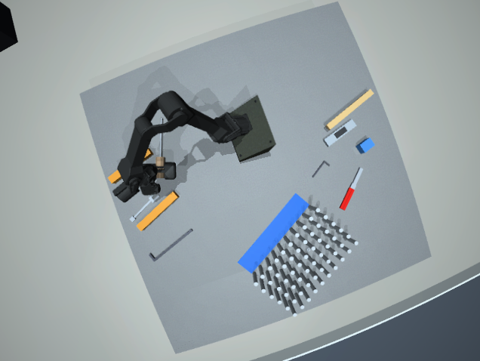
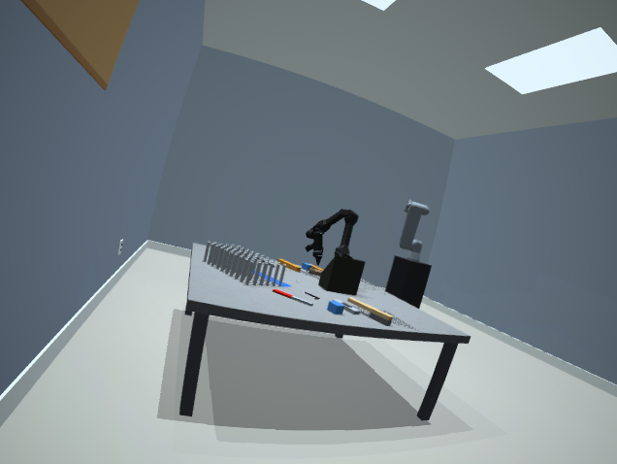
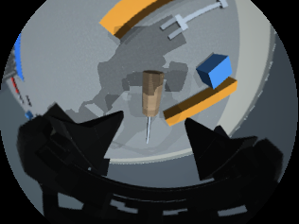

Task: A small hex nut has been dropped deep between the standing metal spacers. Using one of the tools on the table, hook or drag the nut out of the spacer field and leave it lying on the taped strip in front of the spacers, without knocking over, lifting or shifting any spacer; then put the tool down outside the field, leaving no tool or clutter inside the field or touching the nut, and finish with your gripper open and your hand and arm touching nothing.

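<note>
My gripper (image 1: 151, 182) (image 2: 316, 259) (image 3: 154, 116) is open with nothing held, over the table's left side, far from the spacers. A pick tool with a tan handle (image 1: 159, 162) (image 3: 150, 91) and a thin metal shaft (image 1: 161, 134) shows just beyond the open fingers; I cannot tell whether it rests on the table. The field of standing metal spacers (image 1: 306, 256) (image 2: 239, 264) is at the front right, all upright. The blue taped strip (image 1: 273, 232) (image 2: 276, 281) runs along its near edge. The nut is hidden among the spacers.
Two orange bars (image 1: 158, 211) (image 1: 115, 176) (image 3: 202, 102), a small wrench (image 1: 143, 208) (image 3: 195, 15) and a blue cube (image 3: 214, 69) lie around the gripper. A long L-hook (image 1: 173, 244), a small L-key (image 1: 320, 168), a red-handled tool (image 1: 348, 195), a tan bar (image 1: 349, 109), a grey block (image 1: 340, 132) and a blue cube (image 1: 364, 145) lie elsewhere.
</note>
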